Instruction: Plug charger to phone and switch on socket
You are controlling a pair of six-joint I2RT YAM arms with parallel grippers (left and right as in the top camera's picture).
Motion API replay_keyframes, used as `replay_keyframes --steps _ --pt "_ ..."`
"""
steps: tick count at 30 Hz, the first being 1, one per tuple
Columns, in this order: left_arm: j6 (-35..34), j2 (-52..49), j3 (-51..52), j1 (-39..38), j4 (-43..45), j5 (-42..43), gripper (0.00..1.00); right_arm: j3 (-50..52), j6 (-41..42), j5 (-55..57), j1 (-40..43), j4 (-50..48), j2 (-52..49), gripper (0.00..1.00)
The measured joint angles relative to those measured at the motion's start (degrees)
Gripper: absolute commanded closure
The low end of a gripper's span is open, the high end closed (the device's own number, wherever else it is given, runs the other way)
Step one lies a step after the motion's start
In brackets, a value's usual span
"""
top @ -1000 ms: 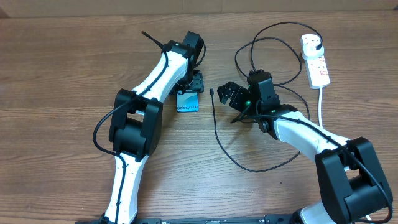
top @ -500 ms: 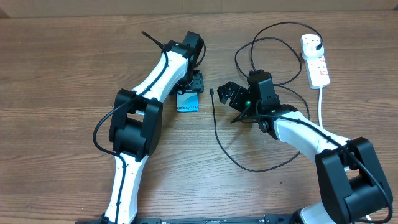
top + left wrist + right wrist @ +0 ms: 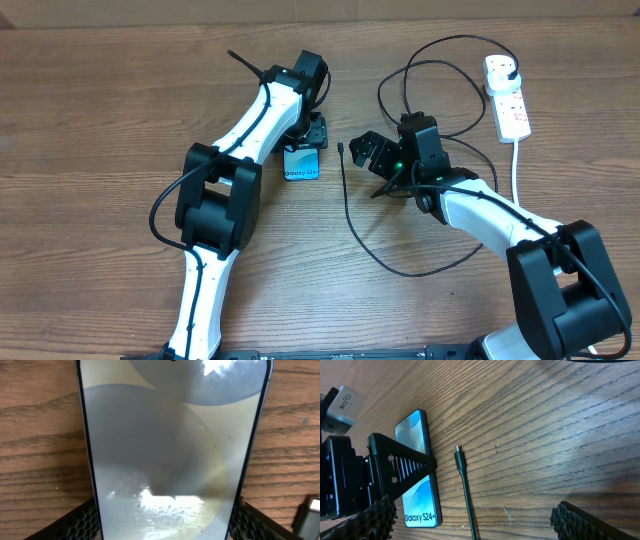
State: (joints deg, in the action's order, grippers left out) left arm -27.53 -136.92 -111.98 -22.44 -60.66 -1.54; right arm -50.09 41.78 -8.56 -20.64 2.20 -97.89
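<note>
The phone lies flat on the wooden table, its light-blue screen reading "Galaxy S24+". My left gripper is shut on the phone; in the left wrist view the pads press both long edges of the phone. The charger's thin black cable runs just right of the phone, its connector tip free on the wood. My right gripper hangs open above that cable, fingers well apart. The socket sits far right with a white plug in it.
The socket's thick white cord runs down toward the right arm. The black cable loops behind the right arm and curves in front of it. Bare wood lies to the left and front.
</note>
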Motion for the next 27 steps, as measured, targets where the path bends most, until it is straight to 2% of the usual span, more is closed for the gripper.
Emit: replay_keyframes --steps 27 --pt "0.0 0.0 0.0 0.0 0.0 0.0 0.26 0.0 0.0 0.0 0.0 0.3 0.0 0.0"
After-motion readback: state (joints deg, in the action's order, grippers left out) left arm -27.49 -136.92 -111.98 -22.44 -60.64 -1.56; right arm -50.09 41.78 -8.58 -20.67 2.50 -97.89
